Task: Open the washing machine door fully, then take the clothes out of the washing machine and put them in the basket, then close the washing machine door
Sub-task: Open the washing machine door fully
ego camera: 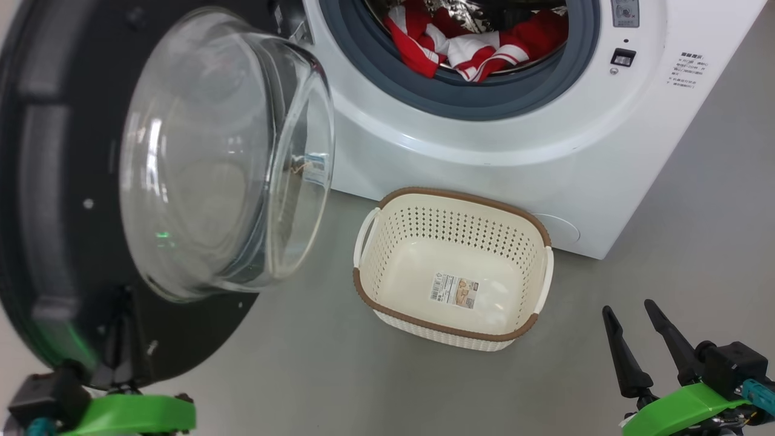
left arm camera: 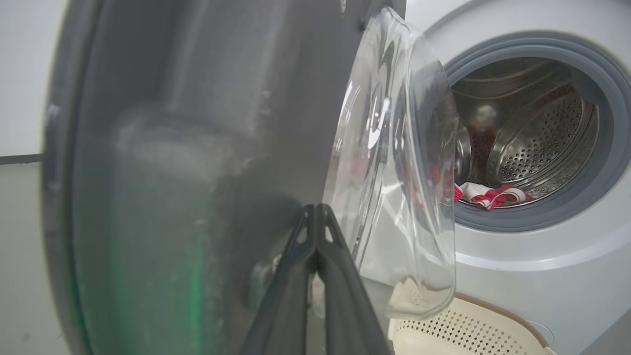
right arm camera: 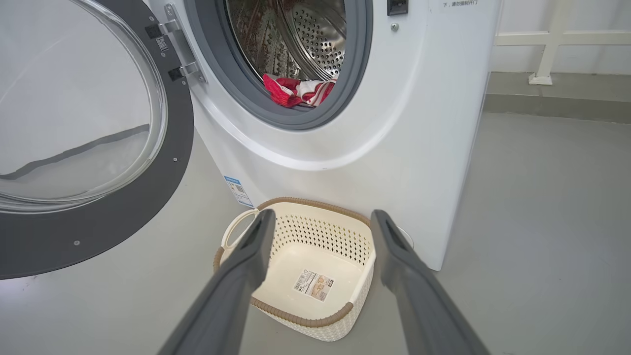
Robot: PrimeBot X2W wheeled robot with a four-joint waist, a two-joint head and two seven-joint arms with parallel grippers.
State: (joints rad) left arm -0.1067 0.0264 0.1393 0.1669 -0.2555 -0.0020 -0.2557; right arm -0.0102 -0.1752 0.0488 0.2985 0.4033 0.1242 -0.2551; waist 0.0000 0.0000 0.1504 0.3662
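Observation:
The white washing machine (ego camera: pixel 484 151) stands with its door (ego camera: pixel 48 181) swung out to the left, the glass bowl facing the basket. Red and white clothes (ego camera: pixel 478 48) lie at the front lip of the steel drum, also seen as clothes (right arm camera: pixel 296 91) in the right wrist view. The cream basket (ego camera: pixel 448 330) sits on the floor before the machine with only a sticker inside. My left gripper (left arm camera: pixel 315 209) is shut, holding nothing, its tips against the door's black inner rim (left arm camera: pixel 172 148). My right gripper (ego camera: pixel 626 309) hangs open, low and to the right of the basket (right arm camera: pixel 300 318).
Grey floor (ego camera: pixel 696 242) spreads to the right of the machine and in front of the basket. A wall with a grey baseboard and a white frame leg (right arm camera: pixel 542 59) lies beyond the machine's right side. The open door takes up the left.

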